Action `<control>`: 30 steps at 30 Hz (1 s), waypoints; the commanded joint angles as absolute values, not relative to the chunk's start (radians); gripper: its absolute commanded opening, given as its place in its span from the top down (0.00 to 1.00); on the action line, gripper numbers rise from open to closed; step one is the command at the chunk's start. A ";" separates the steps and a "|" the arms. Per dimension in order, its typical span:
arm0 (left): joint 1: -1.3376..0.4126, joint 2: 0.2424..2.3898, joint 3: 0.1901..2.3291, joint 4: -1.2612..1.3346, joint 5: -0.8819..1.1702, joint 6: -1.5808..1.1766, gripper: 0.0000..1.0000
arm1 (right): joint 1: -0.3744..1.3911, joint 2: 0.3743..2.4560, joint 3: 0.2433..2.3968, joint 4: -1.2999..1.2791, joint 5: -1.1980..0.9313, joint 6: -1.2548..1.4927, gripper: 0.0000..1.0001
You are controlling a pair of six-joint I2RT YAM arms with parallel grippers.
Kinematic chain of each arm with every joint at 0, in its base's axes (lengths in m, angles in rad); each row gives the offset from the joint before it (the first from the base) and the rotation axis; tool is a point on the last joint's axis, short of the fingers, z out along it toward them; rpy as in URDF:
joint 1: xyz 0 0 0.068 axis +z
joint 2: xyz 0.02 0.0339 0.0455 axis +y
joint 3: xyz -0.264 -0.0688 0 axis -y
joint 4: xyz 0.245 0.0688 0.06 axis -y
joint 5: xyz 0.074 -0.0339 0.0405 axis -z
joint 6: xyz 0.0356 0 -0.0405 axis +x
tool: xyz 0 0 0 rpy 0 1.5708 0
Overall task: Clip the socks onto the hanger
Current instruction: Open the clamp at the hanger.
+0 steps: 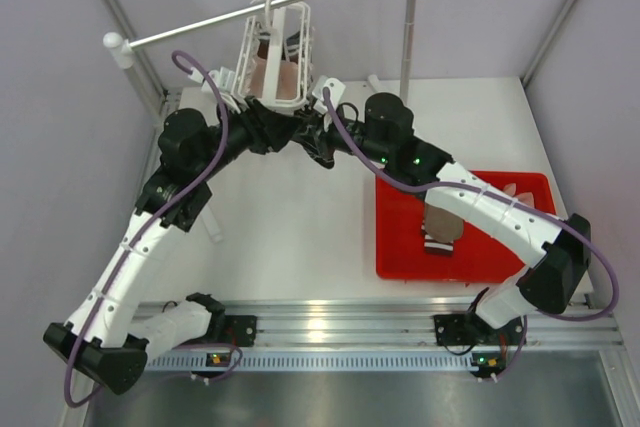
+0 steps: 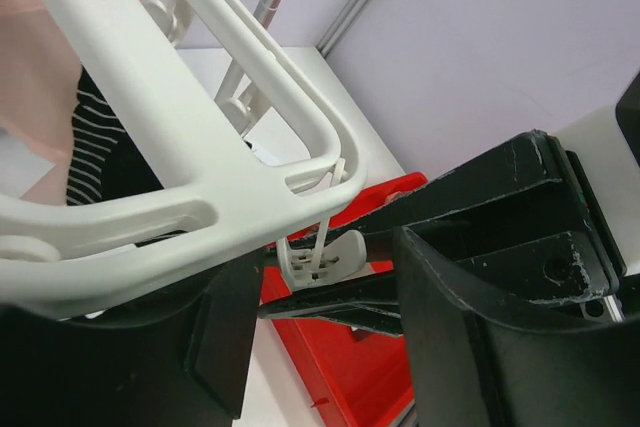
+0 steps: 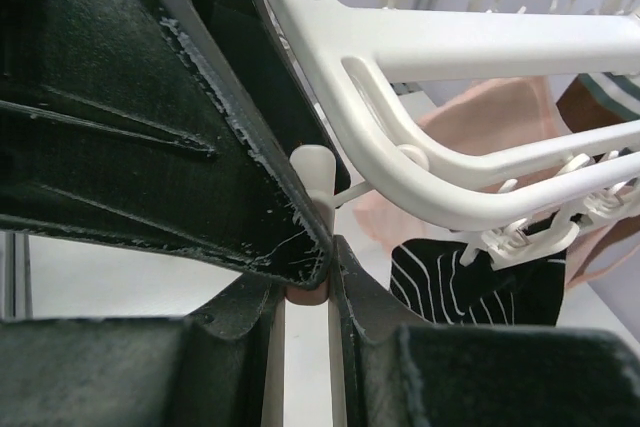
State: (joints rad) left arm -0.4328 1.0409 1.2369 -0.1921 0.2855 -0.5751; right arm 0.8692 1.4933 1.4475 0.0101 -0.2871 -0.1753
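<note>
The white lattice hanger (image 1: 280, 47) hangs from the rail with pink socks (image 1: 287, 77) and a dark white-striped cuff (image 3: 470, 282) clipped on it. Both grippers meet just below its near end. My right gripper (image 3: 309, 279) is shut on a dangling white clip (image 3: 315, 172). My left gripper (image 2: 328, 269) is open, its jaws standing either side of that clip (image 2: 320, 257), not clearly touching it. A taupe sock with a striped cuff (image 1: 441, 227) lies in the red tray (image 1: 390, 247).
The long white rail (image 1: 260, 9) on poles spans the back, with an upright pole (image 1: 406, 37) at the right. The red tray sits under my right arm. Purple walls stand close on both sides. A metal rail (image 1: 330, 322) runs along the near table edge.
</note>
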 commanded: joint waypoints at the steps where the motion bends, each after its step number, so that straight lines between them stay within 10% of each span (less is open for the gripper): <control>1: -0.439 1.055 1.267 -0.115 0.246 -0.552 0.45 | 0.905 1.466 1.493 0.003 -0.287 -0.192 1.00; 12: -0.439 1.069 1.276 -0.133 0.242 -0.563 0.94 | 0.904 1.448 1.473 -0.026 -0.270 -0.199 0.97; 17: -0.437 1.062 1.270 -0.152 0.230 -0.561 1.00 | 0.888 1.436 1.462 -0.044 -0.270 -0.195 0.48; 27: -0.437 1.065 1.261 -0.127 0.271 -0.566 1.00 | 0.634 1.330 1.398 -0.188 -0.564 -0.133 0.01; 30: -0.437 1.062 1.246 -0.114 0.284 -0.568 1.00 | 0.528 1.278 1.349 -0.309 -0.641 -0.181 0.00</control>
State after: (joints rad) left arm -0.4362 1.0714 1.2419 -0.1749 0.2562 -0.5560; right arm 0.6155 1.3540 1.3788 -0.1749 -0.5037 -0.1623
